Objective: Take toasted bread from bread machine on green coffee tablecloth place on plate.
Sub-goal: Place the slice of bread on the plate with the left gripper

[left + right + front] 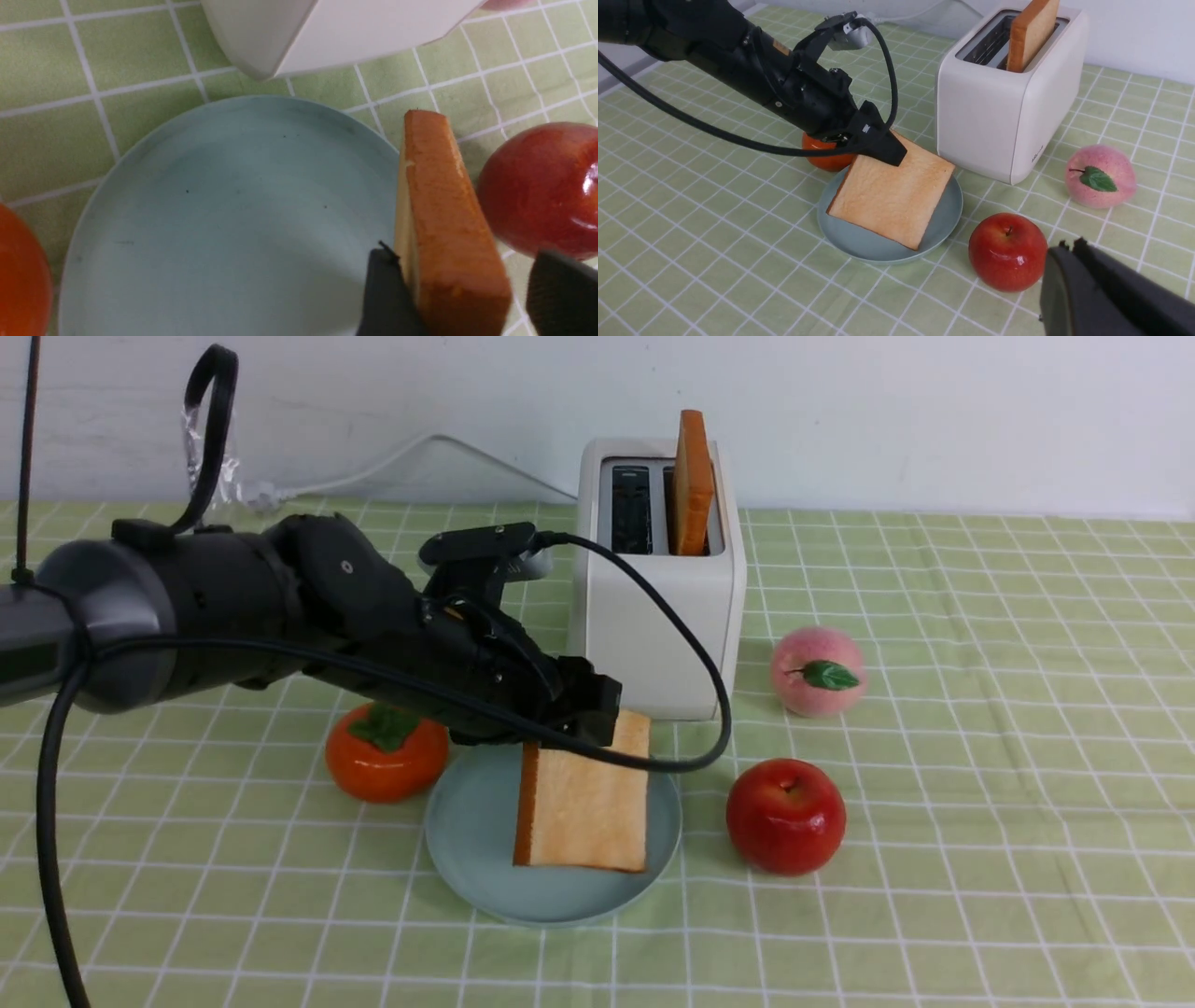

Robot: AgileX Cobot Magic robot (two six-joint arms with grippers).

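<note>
Left gripper (591,714): black, low over the far side of the plate. Its jaws stand wider than the slice is thick; one finger (385,298) touches a face of the slice and the other stands apart from it, so nothing is clamped.
Right gripper (1070,249): black, jaws closed together on nothing, high above the table.
First slice of golden-tan square toast (583,803): tilted on the plate, near edge down on it, far edge up between the left fingers.
Second slice of the same toast (693,485): upright in the toaster's right slot, sticking up above the top.
Tall white two-slot toaster (653,635): just behind the plate; left slot dark.
Writing: a small grey mark low on the toaster's side (1036,154), too small to read.
Round pale blue plate (467,831): on the light green cloth with thin white grid lines (980,803).
Fruits: orange persimmon (385,765) touching the plate's left rim, glossy red apple (786,817) just right of the plate, pink peach (817,672) beside the toaster.
</note>
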